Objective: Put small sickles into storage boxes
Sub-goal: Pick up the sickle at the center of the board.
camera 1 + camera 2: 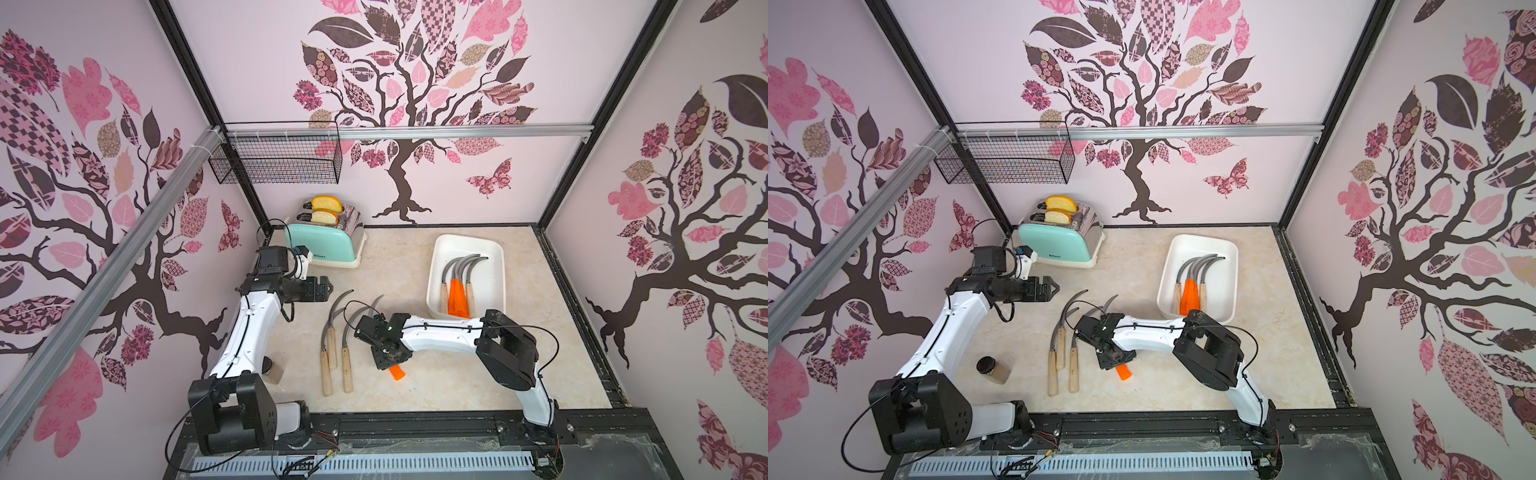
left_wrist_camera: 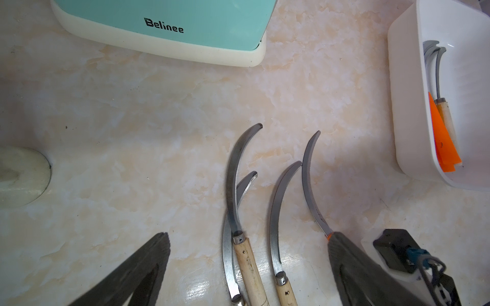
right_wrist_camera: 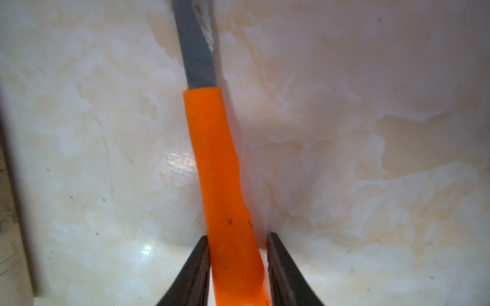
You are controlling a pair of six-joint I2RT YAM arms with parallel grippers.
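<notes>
Right now everything turns on how the orange sickle (image 3: 214, 159) lies against my right pincer (image 3: 237, 236). Its handle runs lengthwise straight through the gap between my jaws, square to the way they close. The blade leads away from me toward the back of the counter (image 1: 415, 257), and the butt end pokes out toward my base. The jaws are drawn in narrow about the handle. One pad (image 3: 201, 254) sits against the orange, and a thin sliver of counter shows at the other. I cannot tell whether the grip is firm yet.

The tray (image 1: 492, 286) stands well apart, behind and to the right of that pincer, on my right arm's side. It already holds a few sickles (image 1: 457, 286), handles toward me and blades toward the wall. That is nearly the same heading as the one between my jaws, so I judge the carry needs a lift and a sideways swing with little turning.

My left pincer (image 1: 330, 286) hangs wide open and empty above the counter. It is nearer the three wooden sickles (image 1: 332, 345) that lie side by side between my arms, and farther from the tray.
</notes>
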